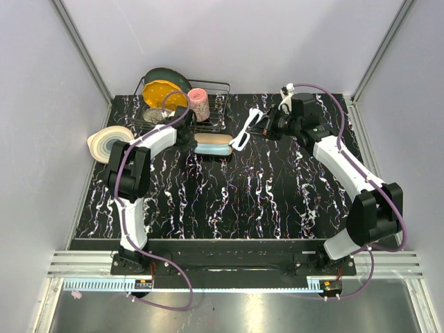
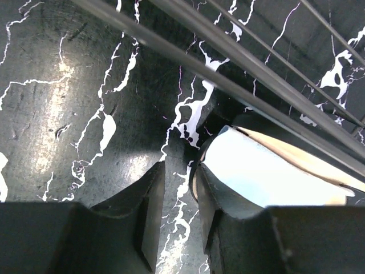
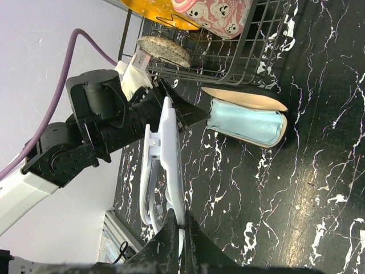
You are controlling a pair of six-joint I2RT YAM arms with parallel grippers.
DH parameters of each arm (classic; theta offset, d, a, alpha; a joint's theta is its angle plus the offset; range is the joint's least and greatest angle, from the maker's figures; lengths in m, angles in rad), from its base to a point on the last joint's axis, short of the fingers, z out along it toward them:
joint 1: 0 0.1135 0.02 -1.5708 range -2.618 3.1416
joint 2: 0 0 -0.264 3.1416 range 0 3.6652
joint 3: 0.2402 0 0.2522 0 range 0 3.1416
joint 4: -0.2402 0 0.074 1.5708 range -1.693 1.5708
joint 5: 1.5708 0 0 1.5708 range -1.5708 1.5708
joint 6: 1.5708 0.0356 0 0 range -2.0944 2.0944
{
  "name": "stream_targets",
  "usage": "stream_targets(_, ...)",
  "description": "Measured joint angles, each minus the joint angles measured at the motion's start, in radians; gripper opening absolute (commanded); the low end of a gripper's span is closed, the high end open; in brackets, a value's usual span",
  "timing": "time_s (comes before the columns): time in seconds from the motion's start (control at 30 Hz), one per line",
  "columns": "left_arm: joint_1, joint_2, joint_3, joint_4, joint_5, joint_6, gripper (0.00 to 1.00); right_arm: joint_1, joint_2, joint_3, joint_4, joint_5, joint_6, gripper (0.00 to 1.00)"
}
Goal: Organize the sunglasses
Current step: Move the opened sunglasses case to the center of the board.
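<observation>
The sunglasses [image 1: 247, 129], white-framed and folded, hang in the air in my right gripper [image 1: 262, 125], to the right of the open black case [image 1: 212, 144]. In the right wrist view the fingers are shut on the frame of the sunglasses [image 3: 171, 151]; the gripper [image 3: 181, 224] sits at the bottom edge. The case [image 3: 246, 121] lies open with the light-blue cloth [image 3: 242, 123] inside it. My left gripper [image 1: 184, 134] is at the case's left end. In the left wrist view its jaws [image 2: 178, 197] stand apart, empty, with the case's end [image 2: 256, 171] against the right finger.
A wire dish rack [image 1: 211, 104] with a yellow plate [image 1: 163, 94], a pink cup [image 1: 200, 104] and a dark bowl stands at the back, just behind the case. A stack of plates [image 1: 107, 142] sits at the left edge. Grey walls close in the table.
</observation>
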Motion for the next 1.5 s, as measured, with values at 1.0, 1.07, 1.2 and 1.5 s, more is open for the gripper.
stream_targets(1.0, -0.008, -0.019, -0.125, 0.152, 0.054, 0.049, 0.34, -0.009, 0.033, 0.000, -0.006, -0.008, 0.016, 0.00)
stream_targets(1.07, -0.011, -0.023, -0.132, 0.160, 0.058, 0.053, 0.33, -0.009, 0.047, 0.000, -0.014, -0.008, 0.016, 0.00)
stream_targets(1.2, -0.020, -0.024, -0.135, 0.166, 0.063, 0.061, 0.25, -0.009, 0.078, 0.000, -0.039, -0.008, 0.016, 0.00)
stream_targets(1.5, -0.037, -0.035, -0.152, 0.163, 0.053, 0.040, 0.11, -0.009, 0.137, 0.028, -0.097, -0.007, 0.019, 0.00)
